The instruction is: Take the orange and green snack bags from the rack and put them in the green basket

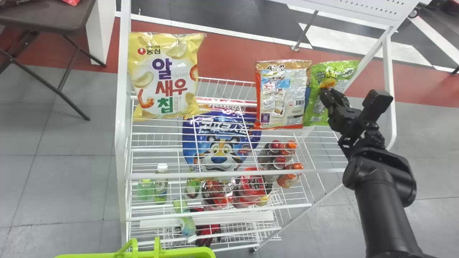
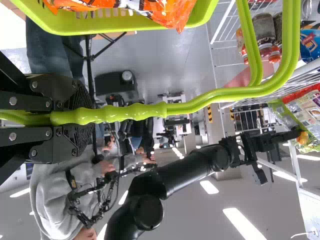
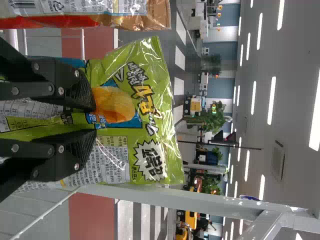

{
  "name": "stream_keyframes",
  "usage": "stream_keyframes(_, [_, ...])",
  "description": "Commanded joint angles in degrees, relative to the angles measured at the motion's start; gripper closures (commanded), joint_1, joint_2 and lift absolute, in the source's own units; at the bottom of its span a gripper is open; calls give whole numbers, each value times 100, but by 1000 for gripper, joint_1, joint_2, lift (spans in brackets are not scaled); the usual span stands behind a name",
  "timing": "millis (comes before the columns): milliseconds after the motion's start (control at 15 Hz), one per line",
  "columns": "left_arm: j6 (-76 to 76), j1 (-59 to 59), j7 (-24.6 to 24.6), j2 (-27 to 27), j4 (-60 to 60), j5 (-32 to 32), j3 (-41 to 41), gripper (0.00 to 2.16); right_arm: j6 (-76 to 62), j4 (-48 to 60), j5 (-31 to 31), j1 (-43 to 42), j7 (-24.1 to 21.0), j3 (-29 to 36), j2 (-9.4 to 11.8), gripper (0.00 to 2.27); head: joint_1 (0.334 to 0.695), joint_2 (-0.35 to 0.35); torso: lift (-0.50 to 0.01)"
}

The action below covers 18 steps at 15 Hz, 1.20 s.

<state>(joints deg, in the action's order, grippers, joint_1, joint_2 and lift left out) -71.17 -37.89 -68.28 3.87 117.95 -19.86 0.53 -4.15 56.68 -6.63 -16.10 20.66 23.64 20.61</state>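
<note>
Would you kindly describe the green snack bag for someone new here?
Find the white rack. At its top, on the robot's right, is the green snack bag, beside the orange one; it alone has the right gripper at it.

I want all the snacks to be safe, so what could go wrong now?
The green bag might crumple or slip from the right gripper. The orange bag right beside it could get knocked over. And the orange packet poking over the rim of the green basket might fall out if that tips.
</note>
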Motion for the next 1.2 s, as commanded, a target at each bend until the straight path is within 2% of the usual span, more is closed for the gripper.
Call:
stream_keyframes(0, [1, 1, -1, 0, -9, 0, 0, 2148, 42, 221, -110, 168, -9, 9, -39, 2246, 695, -350, 0])
stream_keyframes(133, [1, 1, -18, 0, -9, 0, -9, 2148, 253, 669, -172, 423, -71, 36, -145, 2246, 695, -350, 0])
stream_keyframes(333, [1, 1, -27, 0, -9, -9, -9, 2148, 710, 1285, -330, 740, -220, 88, -189, 2246, 695, -350, 0])
stream_keyframes(533, [1, 1, -36, 0, -9, -9, -9, 2148, 939, 2023, -348, 1126, -528, 115, -321, 2246, 695, -350, 0])
stream_keyframes(800, [1, -8, -36, 9, -9, -9, -9, 2148, 1431, 2831, -550, 1478, -826, 124, -400, 2246, 695, -350, 0])
stream_keyframes(1133, [1, -25, -45, 9, 9, -9, -17, 2148, 1730, 3438, -462, 1706, -1231, 97, -426, 2246, 695, -350, 0])
